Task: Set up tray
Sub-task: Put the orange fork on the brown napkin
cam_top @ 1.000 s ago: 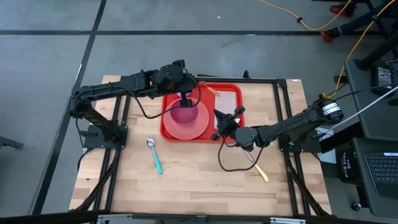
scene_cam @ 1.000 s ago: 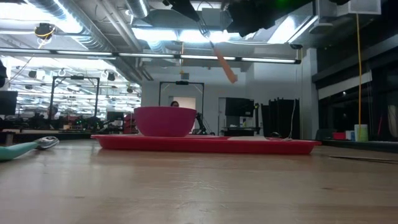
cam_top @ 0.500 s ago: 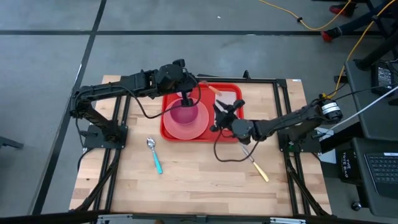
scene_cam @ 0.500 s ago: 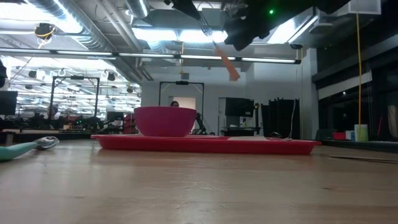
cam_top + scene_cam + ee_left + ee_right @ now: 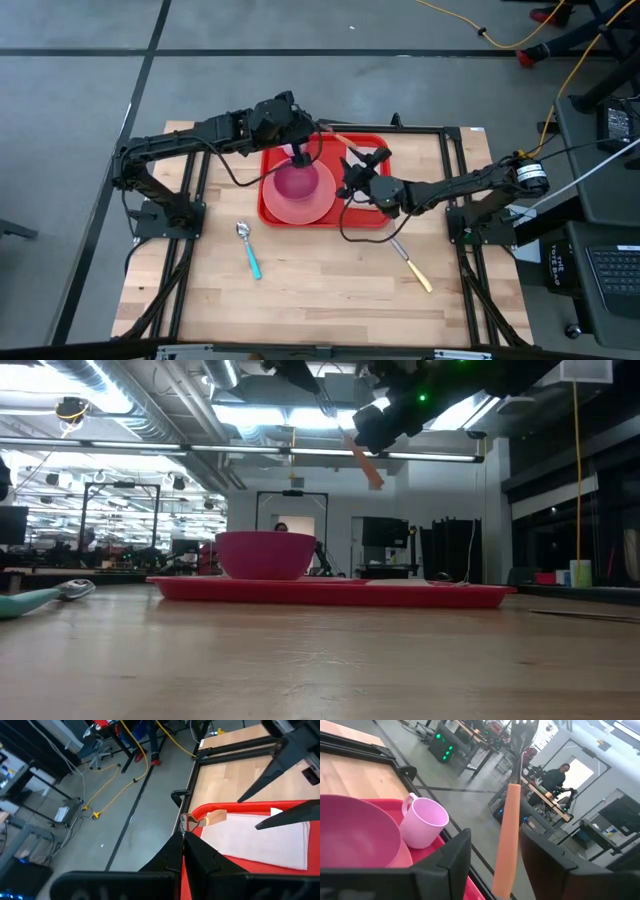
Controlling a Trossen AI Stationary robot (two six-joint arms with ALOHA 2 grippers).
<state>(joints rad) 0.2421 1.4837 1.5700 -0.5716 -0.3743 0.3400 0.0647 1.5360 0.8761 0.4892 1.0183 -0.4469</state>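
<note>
Finding the tray lying flat on the wooden table, in its far middle part, long axis running left to right in the high view, rim facing up.

Seeing three things resting in it: a pink bowl sitting on the tray's left part, a pink mug standing upright just beside the bowl, handle on the side facing it, and a white napkin lying flat on the right part.

Watching the left gripper hanging above the tray's far edge, fingers pinching tight on the metal end of a fork, orange handle slanting down over the tray.

Noting the right gripper hovering over the tray's right part, fingers spreading wide on either side of the fork's handle, not touching it as far as the right wrist view shows.

Counting one tray, one bowl, one mug, one napkin, one fork; also one teal-handled spoon lying on the table left of the tray, and one yellow-handled utensil lying near the right, kind not clear.
</note>
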